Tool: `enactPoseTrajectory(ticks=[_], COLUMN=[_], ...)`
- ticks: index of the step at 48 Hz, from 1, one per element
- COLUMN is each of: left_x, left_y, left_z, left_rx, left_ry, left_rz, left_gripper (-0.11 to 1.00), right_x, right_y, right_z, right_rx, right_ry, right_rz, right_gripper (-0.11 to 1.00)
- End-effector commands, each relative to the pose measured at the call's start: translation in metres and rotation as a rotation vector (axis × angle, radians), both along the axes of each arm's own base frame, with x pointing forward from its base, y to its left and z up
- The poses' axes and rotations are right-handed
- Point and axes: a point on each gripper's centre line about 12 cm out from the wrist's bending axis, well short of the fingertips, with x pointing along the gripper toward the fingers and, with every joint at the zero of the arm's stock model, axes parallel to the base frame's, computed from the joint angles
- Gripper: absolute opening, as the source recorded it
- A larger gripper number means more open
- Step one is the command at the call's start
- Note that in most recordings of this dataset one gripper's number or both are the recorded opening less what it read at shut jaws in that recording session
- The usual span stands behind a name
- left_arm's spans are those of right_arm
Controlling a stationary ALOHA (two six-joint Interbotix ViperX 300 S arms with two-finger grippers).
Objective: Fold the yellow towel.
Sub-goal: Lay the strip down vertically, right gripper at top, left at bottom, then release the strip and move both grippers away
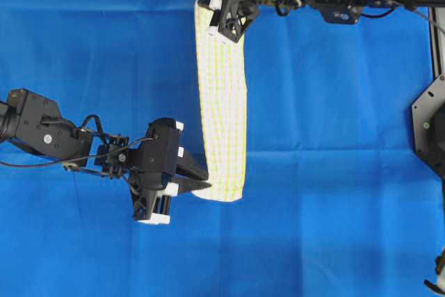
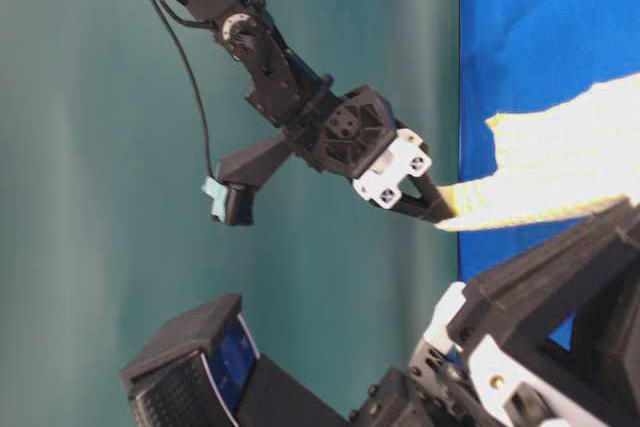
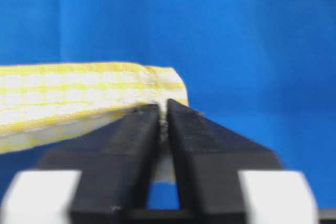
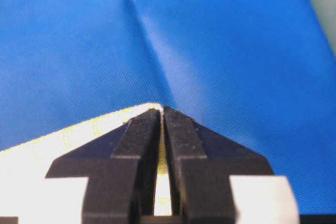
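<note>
Now my two tools hold the yellow towel (image 1: 222, 102) by its opposite ends; it is already folded into a long narrow strip that runs from the far edge of the overhead view down toward the near side, over the blue cloth (image 1: 334, 172) covering the desk; the long axis lies almost straight between the arms. My left tool (image 1: 201, 184) is pinched on the near end's corner, jaws nearly together with a thin sliver of hem between them, as the left wrist view shows; my right tool (image 1: 224, 24) is likewise clamped on the far end, a slip of cloth between its closed jaws. From the table-level view the strip looks lifted off the cloth near the right tool's grip, though I cannot tell how much of the middle rests down. I judge the next fold brings one end along that axis to meet the other; both arms are equally placed.
</note>
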Motion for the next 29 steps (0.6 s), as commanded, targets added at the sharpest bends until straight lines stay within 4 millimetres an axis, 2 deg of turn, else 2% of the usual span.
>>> enactPoseTrajectory(ticks=[1,4,8,11,13,15,22,29], left_x=[-0.001,-0.004,-0.013,-0.021,-0.026,-0.033,-0.055,-0.071], left_y=[-0.012,-0.012,-0.010,-0.010,-0.010,-0.010,-0.008,-0.003], left_z=[0.009,0.006,0.004,0.007,0.011,0.015,0.026,0.032], left_rx=[-0.013,-0.008,0.005,0.016,0.023,0.032,0.061,0.073], left_ry=[-0.019,0.010,0.085,0.143,0.183,0.226,0.361,0.414], left_rz=[-0.027,-0.027,-0.029,-0.035,-0.040,-0.048,-0.063,-0.066], left_gripper=[0.17,0.31,0.45,0.46,0.44,0.44,0.43,0.43], right_x=[0.007,0.007,0.006,0.004,0.002,0.001,-0.011,-0.033], right_y=[-0.006,-0.006,-0.005,-0.004,-0.003,-0.002,0.005,0.018], right_z=[0.018,0.018,0.018,0.018,0.021,0.023,0.032,0.044], right_rx=[-0.025,-0.026,-0.026,-0.025,-0.027,-0.028,-0.026,-0.027], right_ry=[-0.049,-0.047,-0.042,-0.036,-0.035,-0.031,-0.024,-0.027], right_rz=[-0.006,-0.003,-0.001,0.003,0.005,0.007,0.012,0.018], right_gripper=[0.07,0.20,0.46,0.66,0.74,0.77,0.69,0.69])
